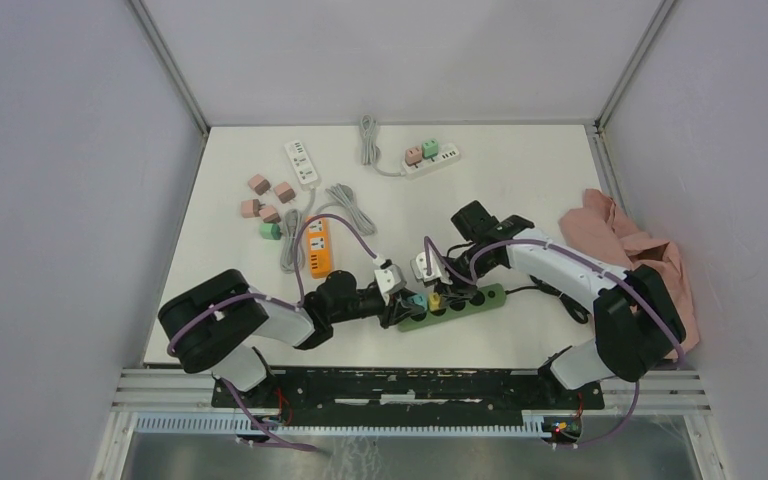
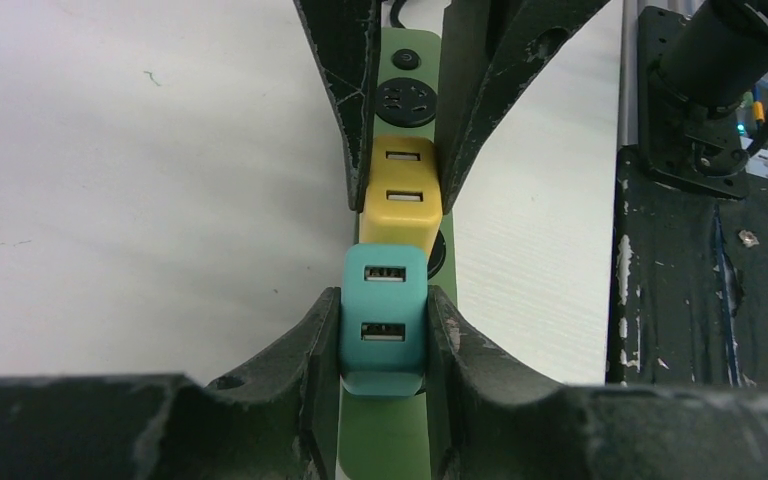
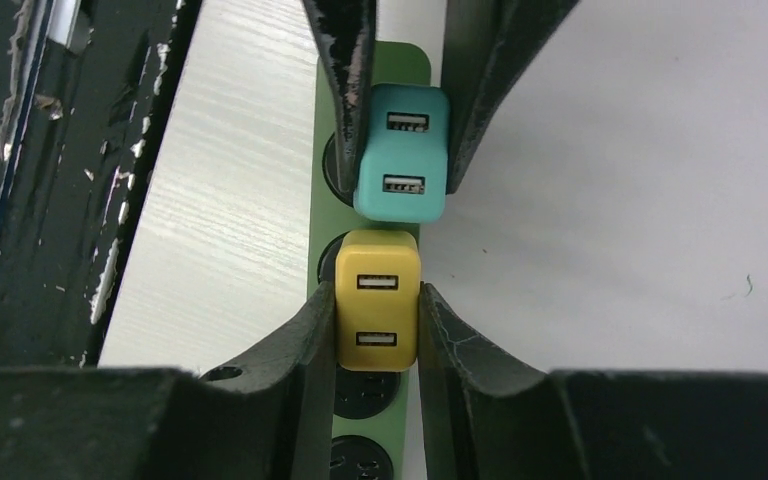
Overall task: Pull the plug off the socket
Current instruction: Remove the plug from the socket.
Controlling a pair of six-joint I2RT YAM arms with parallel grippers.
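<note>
**Ana:** The green power strip point(image 1: 475, 297) is lying close to the near edge of the worktop point(image 1: 530, 180), about midway along it. Both arms are leaning in over its left end.

**Ben:** I'm watching the left gripper point(image 2: 382, 312) squeezing the teal plug point(image 2: 383, 290). Its two fingers point(image 2: 310, 345) are pressing on the plug's opposite sides (no daylight showing on either flank).

**Ana:** And the right gripper point(image 3: 377, 312) is doing the same to the yellow plug point(image 3: 377, 262), pinching it from both sides.

**Ben:** The plugs are sitting next to each other on the strip. The teal one is nearest the strip's left end and the yellow one is just beside it, almost touching. Each is showing two USB slots on its top face.

**Ana:** Are they sitting fully home in their sockets?

**Ben:** I can't tell from these angles. Both are standing upright over the strip, with dark socket rims peeking out beneath them.

**Ana:** Past the yellow plug, the left wrist camera is showing a free round socket point(image 2: 407, 100) and then a switch point(image 2: 405, 60).

**Ben:** Elsewhere, an orange power strip point(image 1: 318, 247) is lying toward the left edge. A white power strip point(image 1: 301, 163) is resting nearer the far left corner, and a pink cloth point(image 1: 630, 260) is bunching up at the right edge.
</note>
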